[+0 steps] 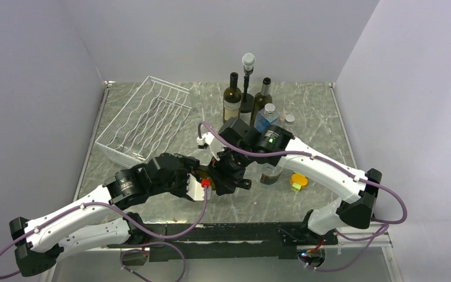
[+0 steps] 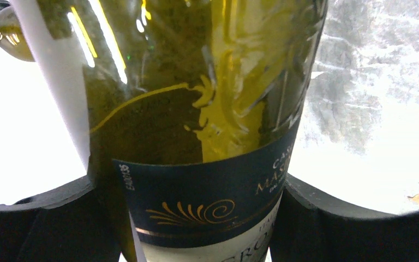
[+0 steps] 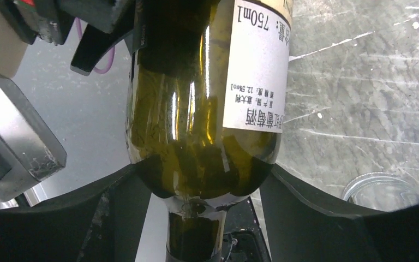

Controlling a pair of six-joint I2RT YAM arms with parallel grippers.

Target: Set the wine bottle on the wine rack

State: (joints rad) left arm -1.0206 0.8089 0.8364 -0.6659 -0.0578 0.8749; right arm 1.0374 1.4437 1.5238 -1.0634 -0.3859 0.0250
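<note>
Left gripper [image 2: 196,218] clamps the wine bottle [image 2: 207,109] across its labelled body, mid-way across the table [image 1: 323,117], right of the wine rack [image 1: 144,120]. Right gripper [image 3: 204,218] brackets the shoulder; you can't tell whether it grips. Expect heavy, slick, breakable glass: hold it by the body.

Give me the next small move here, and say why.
Probably close the right gripper firmly on the wine bottle: its fingers flank the shoulder, grip unclear, while the left gripper clamps the body, and the wine rack sits back-left.

marble table [image 1: 323,117], white wire rack [image 1: 144,117] far left, upright bottles [image 1: 232,97] at back
</note>
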